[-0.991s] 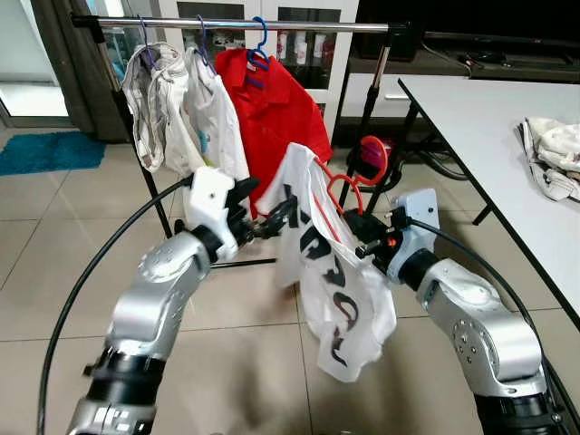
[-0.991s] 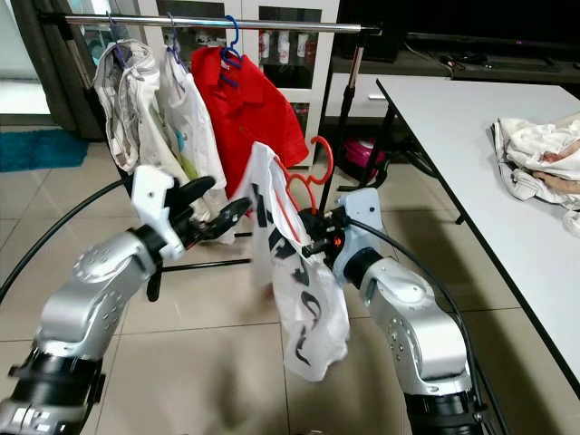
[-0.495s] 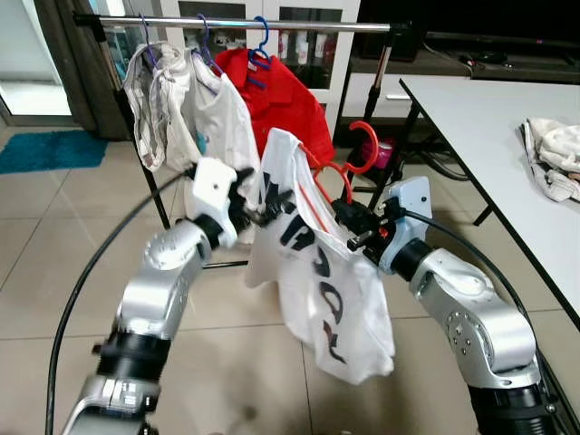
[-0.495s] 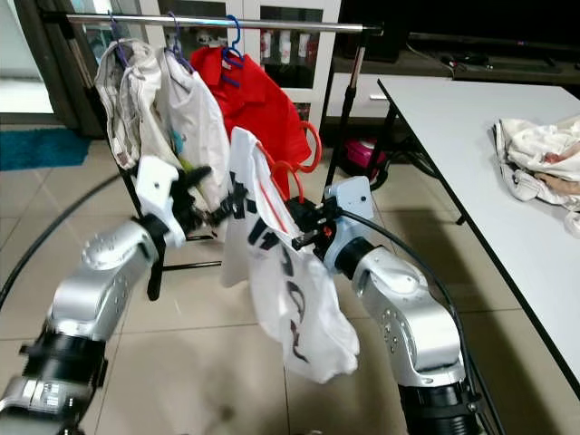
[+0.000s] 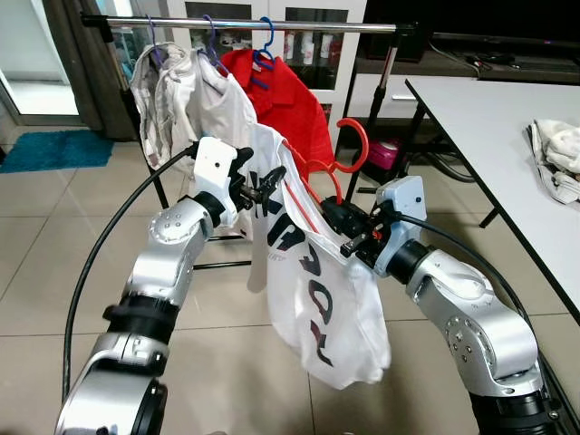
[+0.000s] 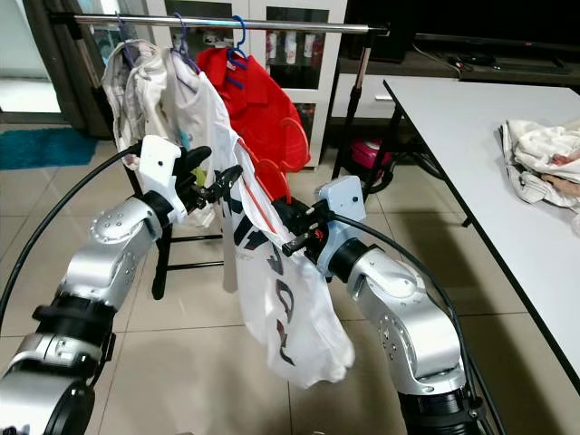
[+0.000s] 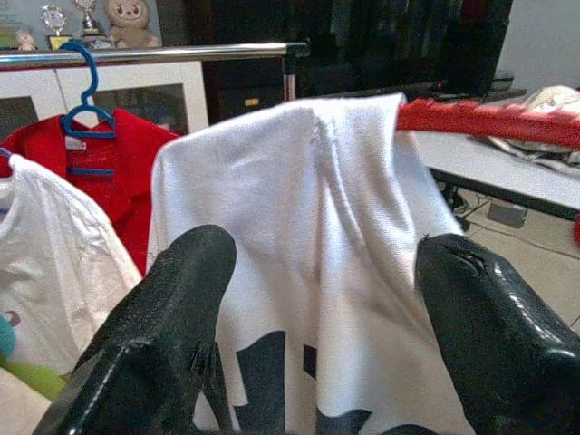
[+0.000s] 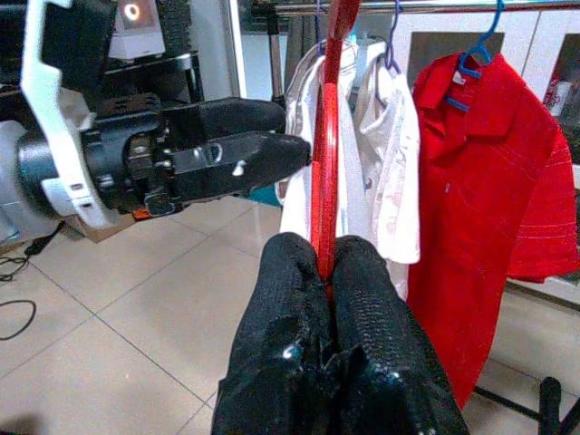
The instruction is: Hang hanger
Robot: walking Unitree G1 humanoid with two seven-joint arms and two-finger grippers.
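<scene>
My left gripper (image 5: pixel 265 179) is spread around the white shirt (image 5: pixel 317 290); its wrist view shows fabric between both fingers (image 7: pixel 163 326). My right gripper (image 8: pixel 324 263) pinches the red hanger (image 5: pixel 349 149), held below the rail (image 5: pixel 272 25), beside the red shirt (image 5: pixel 285 104).

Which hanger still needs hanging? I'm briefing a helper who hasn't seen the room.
Below the clothes rail, the right gripper pinches a red hanger carrying a white black-lettered shirt. Unlike the rail's blue hanger, its hook hangs free.
</scene>
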